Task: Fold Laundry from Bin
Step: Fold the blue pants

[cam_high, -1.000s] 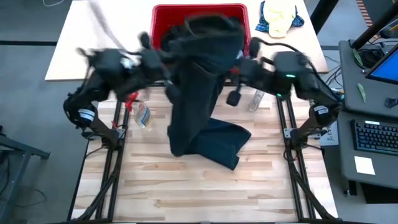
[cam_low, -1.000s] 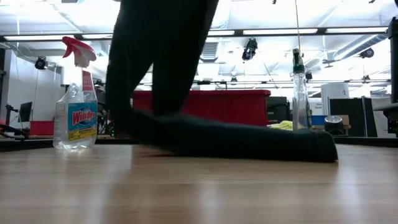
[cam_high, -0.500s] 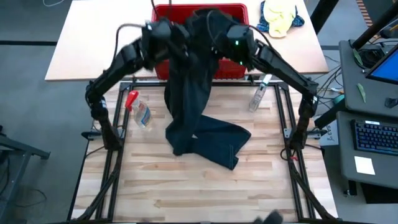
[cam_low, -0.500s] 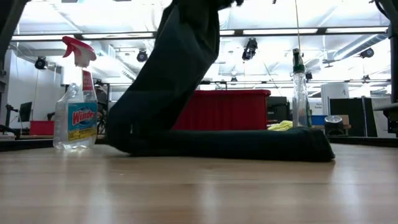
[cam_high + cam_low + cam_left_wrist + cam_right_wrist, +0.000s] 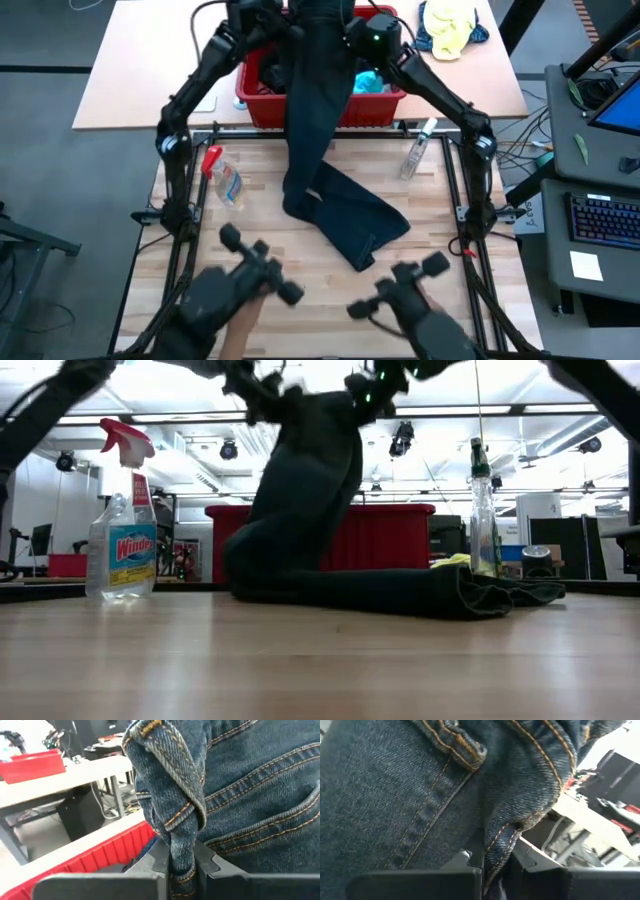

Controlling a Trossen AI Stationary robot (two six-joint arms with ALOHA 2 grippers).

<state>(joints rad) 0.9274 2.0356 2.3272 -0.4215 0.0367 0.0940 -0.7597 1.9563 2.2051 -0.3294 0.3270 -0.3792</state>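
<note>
A pair of dark blue jeans (image 5: 322, 150) is seen held aloft by its waistband over the red bin (image 5: 258, 108), each arm clamping one side of the band; in the left wrist view the left gripper (image 5: 181, 861) is clenched on a bunched fold of denim with orange stitching, and in the right wrist view the right gripper (image 5: 496, 859) is likewise pinched shut on a seam of the same garment. From the two grippers the long axis of the jeans is run downward and toward the near edge of the wooden table (image 5: 300, 300); the upper part is slanted down from the clamps toward the near side, while the legs are left trailing flat on the boards beneath and forward of them, bent off toward the right arm's side. The two grips are set close together at the far end of the table, the left gripper (image 5: 272, 18) just beside the right gripper (image 5: 362, 30), so neither arm is judged nearer to the cloth than the other. The coming lay-down is judged to depend on that axis: the waistband would have to be carried along the line of the legs for the jeans to settle straight. Behind the hanging denim, more laundry is left in the bin, a turquoise piece (image 5: 368, 82) among it; a spray bottle (image 5: 222, 178) lies to the left arm's side, well clear.
</note>
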